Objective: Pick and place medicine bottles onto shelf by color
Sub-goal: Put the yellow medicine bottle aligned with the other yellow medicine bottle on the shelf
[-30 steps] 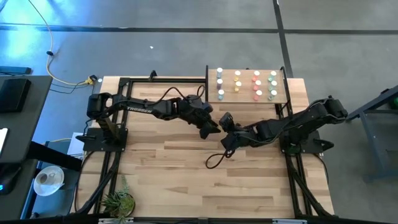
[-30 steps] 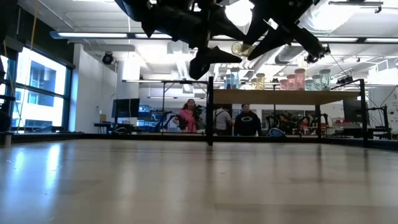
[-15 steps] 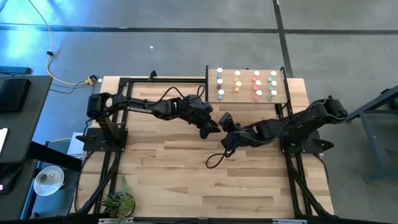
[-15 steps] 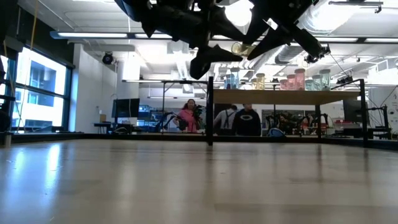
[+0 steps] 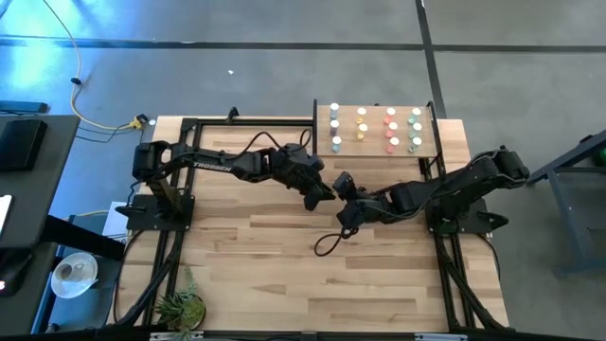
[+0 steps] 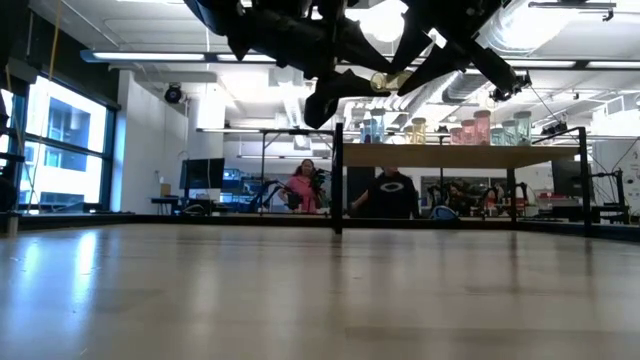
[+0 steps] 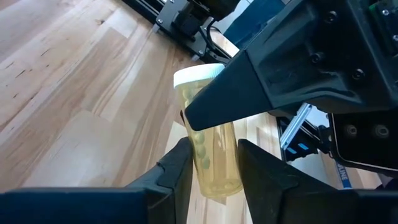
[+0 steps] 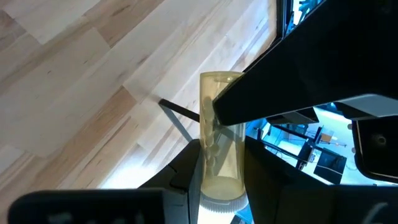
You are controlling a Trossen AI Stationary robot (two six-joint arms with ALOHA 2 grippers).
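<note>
Two grippers grip one yellow medicine bottle [image 7: 208, 134] in mid-air above the table's centre.

Left gripper [image 7: 211, 163] has its fingers pressed on the bottle's base end; right gripper [image 8: 219, 163] pinches the white-capped end, so the bottle hangs between them, clear of the plank tabletop [image 5: 265, 265]. Beyond them, at the far right, the shelf [image 5: 326, 142] carries upright bottles in blue, yellow, red and green columns.

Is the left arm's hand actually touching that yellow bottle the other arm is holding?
Touching. In the left wrist view, the left hand has both its fingers pressed against the yellow bottle, one on each side, no gap showing.
</note>
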